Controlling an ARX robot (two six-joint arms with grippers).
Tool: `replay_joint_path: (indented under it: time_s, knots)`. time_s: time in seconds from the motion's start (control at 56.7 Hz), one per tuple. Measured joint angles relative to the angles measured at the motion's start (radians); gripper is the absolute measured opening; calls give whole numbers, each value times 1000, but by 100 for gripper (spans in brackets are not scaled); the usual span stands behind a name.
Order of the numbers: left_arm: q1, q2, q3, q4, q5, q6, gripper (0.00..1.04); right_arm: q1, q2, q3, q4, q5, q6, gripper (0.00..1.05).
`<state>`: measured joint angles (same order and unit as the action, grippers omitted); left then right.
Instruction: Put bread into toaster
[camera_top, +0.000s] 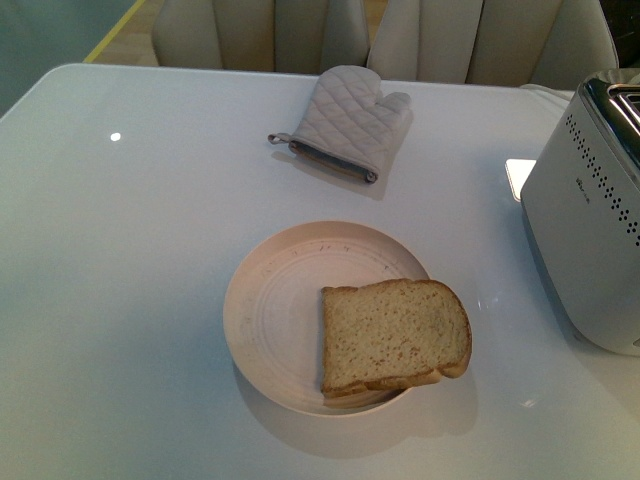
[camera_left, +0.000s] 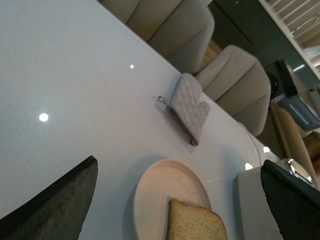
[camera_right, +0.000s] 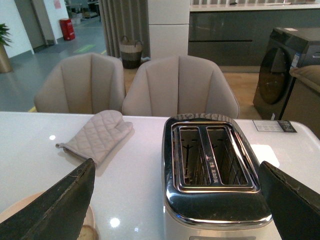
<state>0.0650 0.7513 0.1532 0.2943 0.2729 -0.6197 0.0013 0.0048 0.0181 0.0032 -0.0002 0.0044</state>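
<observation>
The bread (camera_top: 395, 335), a tan slice with brown crust, lies flat on the right half of a round cream plate (camera_top: 280, 300) in the front view. At the right edge stands the white toaster (camera_top: 590, 230) with its dotted side. Neither arm shows in that view. My left gripper (camera_left: 177, 167) hangs open short of the plate (camera_left: 160, 190), with the bread (camera_left: 195, 222) ahead of and below its spread fingers. My right gripper (camera_right: 176, 165) is open and faces the toaster (camera_right: 212, 200). The two slots in its chrome top hold nothing.
A quilted grey oven mitt (camera_top: 345, 120) lies behind the plate, toward the table's far edge. Two beige chairs (camera_right: 180, 87) stand beyond that edge. A small white card (camera_top: 520, 175) lies next to the toaster. A corner of the plate (camera_right: 15, 207) shows in the right wrist view.
</observation>
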Motion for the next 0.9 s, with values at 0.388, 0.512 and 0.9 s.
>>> replay_joint_path:
  time_s: [0.388, 0.512, 0.9]
  knots:
    - [-63, -277, -141, 175, -273, 570, 36, 0, 0, 0, 0, 0, 0, 96]
    - [-63, -344, -141, 110, -273, 594, 12, 0, 0, 0, 0, 0, 0, 96]
    - [-63, -498, -141, -40, -273, 604, 3, 0, 0, 0, 0, 0, 0, 96]
